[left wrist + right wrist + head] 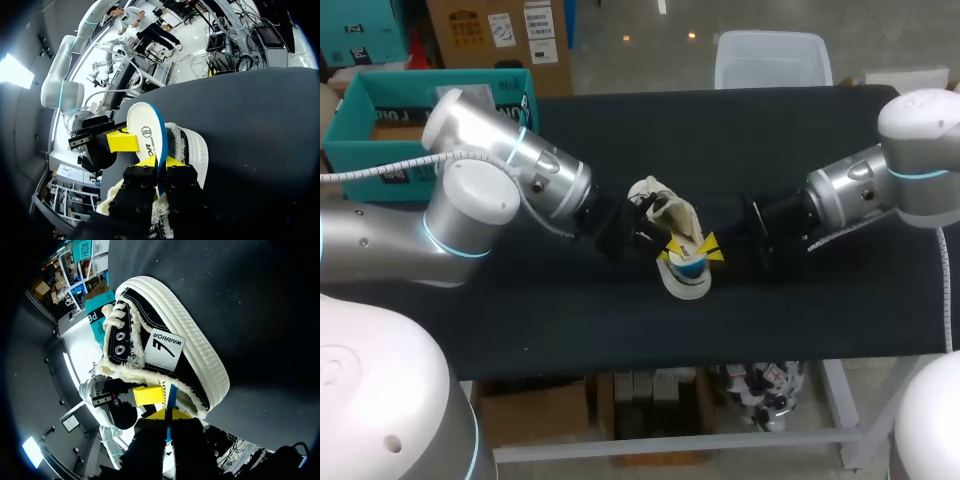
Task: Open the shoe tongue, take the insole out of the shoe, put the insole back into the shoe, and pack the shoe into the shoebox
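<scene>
Both sets of jaws are clamped on the white foam insole with a blue edge [144, 127]. The left gripper [162, 161] pinches its rim from two sides, and the right gripper [169, 414] does likewise. The left wrist view shows the insole's white face, which rises out of the black canvas shoe with a white rubber sole and fleecy lining [165, 340]. The right wrist view shows just the thin blue edge, plus the shoe's flank and eyelets. The head view sets the shoe near the middle of the black bench [800, 130], with the teal cardboard shoebox [380, 120] at its far left corner.
</scene>
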